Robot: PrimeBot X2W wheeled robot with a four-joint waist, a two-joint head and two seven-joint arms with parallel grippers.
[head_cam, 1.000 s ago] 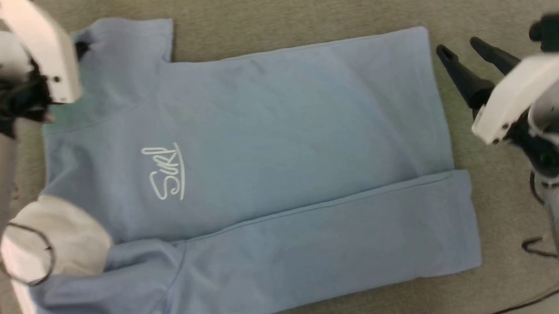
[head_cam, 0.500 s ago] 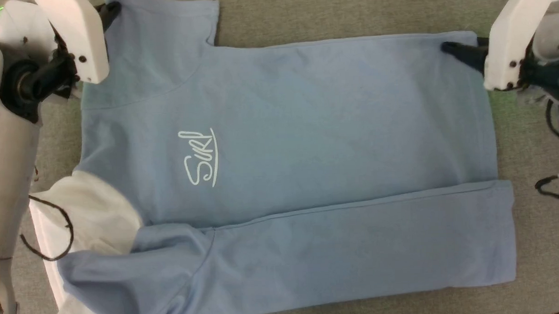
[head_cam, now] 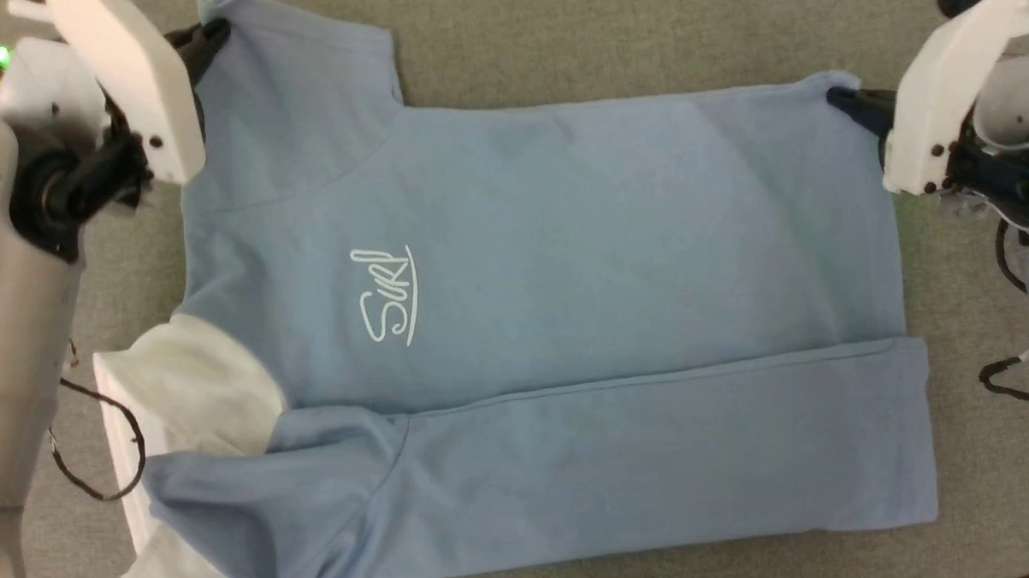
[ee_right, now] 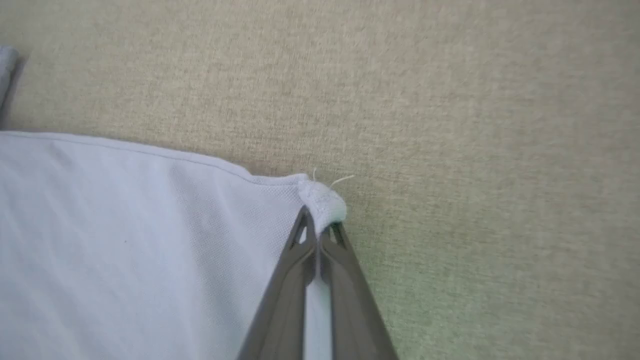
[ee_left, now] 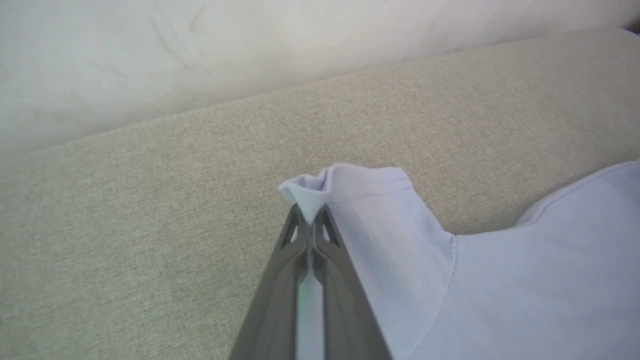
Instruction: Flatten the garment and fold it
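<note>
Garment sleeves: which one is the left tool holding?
The far sleeve, spread flat beyond the logo; the left tool pinches its hem corner. The near sleeve lies ungripped.

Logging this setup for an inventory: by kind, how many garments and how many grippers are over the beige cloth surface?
Garments: 1, the light blue short-sleeved knit polo shirt
Grippers: 2, the dark-fingered left gripper and right gripper, each shut on a corner of it
Total: 3

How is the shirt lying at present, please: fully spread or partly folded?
Partly folded: the garment has its near long side doubled over its front, below the logo; the far sleeve lies spread.
</note>
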